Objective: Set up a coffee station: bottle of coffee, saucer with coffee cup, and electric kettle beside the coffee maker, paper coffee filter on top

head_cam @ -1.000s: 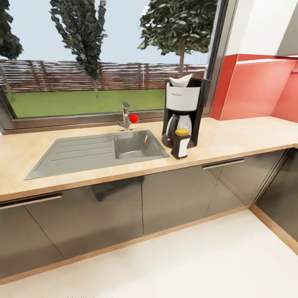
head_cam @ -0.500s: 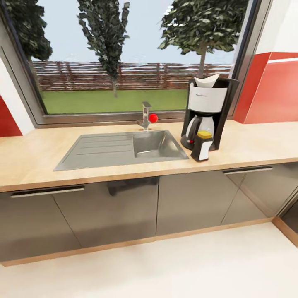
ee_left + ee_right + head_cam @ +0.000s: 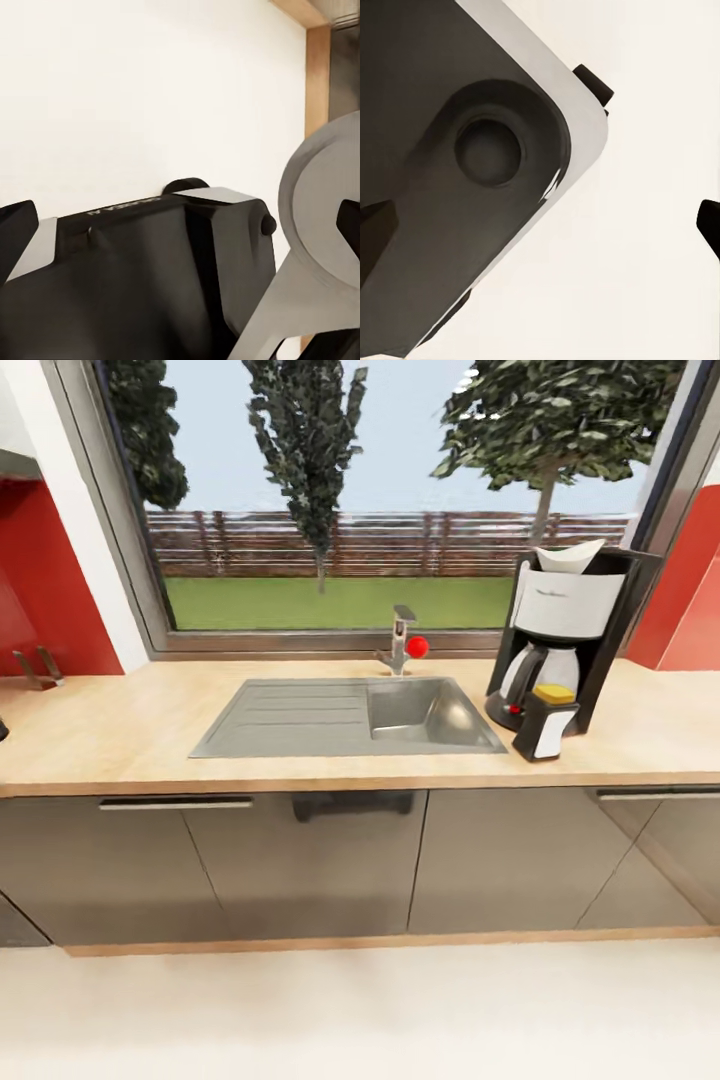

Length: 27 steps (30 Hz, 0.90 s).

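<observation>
Coffee maker (image 3: 570, 640) stood on the counter (image 3: 120, 735), filter (image 3: 568, 555) on top, coffee bottle (image 3: 547, 720) touching its base. We could not tell either hand's opening. We judged it best to fetch saucer, cup and kettle next, steering slowly.

Cut off and hidden at the worktop

At the worktop's (image 3: 120, 735) left edge, a dark object (image 3: 2, 731) cropped by the frame to a sliver, too little to identify; near the back left corner, a small metal stand (image 3: 35, 668), too small to tell what. Behind the bottle of coffee (image 3: 549, 721), the lower front of the coffee maker (image 3: 570, 630) hidden. In both wrist views, dark fingertips (image 3: 16, 229) (image 3: 708, 219) cropped at the frame edges, so the pincers' opening not judgeable, with the robot's own body blocking much of the floor (image 3: 150, 90).
</observation>
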{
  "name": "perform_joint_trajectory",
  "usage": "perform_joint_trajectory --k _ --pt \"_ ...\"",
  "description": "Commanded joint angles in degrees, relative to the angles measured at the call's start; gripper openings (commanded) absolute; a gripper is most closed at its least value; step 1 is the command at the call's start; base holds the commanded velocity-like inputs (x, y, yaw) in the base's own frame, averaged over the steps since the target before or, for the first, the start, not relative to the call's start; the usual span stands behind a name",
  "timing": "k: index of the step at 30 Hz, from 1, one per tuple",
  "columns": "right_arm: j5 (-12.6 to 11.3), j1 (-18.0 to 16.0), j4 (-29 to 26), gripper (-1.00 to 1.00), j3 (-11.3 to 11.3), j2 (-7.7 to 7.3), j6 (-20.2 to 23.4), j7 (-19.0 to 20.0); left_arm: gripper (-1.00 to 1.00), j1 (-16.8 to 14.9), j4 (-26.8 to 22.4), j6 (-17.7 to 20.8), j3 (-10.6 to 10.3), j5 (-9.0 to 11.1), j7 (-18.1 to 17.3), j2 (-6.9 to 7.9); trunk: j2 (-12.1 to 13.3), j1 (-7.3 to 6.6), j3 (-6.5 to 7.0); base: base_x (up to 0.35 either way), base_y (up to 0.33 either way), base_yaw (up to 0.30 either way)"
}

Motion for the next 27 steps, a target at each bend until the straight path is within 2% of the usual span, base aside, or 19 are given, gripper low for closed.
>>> perform_joint_trajectory --k 1,11,27 --pt "-0.01 -0.08 0.18 1.0 0.27 -0.02 -0.43 0.03 1.0 -0.04 0.04 -0.59 -0.48 0.29 -0.05 0.01 -0.03 0.0 -0.05 0.006 0.006 0.24" --pt "-0.07 -0.08 0.18 1.0 0.31 0.0 -0.43 0.05 1.0 -0.05 0.04 -0.59 0.14 0.28 -0.05 0.68 -0.03 0.0 -0.05 0.068 0.083 0.121" --pt "-0.08 -0.08 0.18 1.0 0.36 0.1 -0.43 0.02 1.0 -0.04 0.04 -0.59 0.18 0.33 0.02 0.72 -0.03 0.0 -0.05 0.005 0.006 0.257"
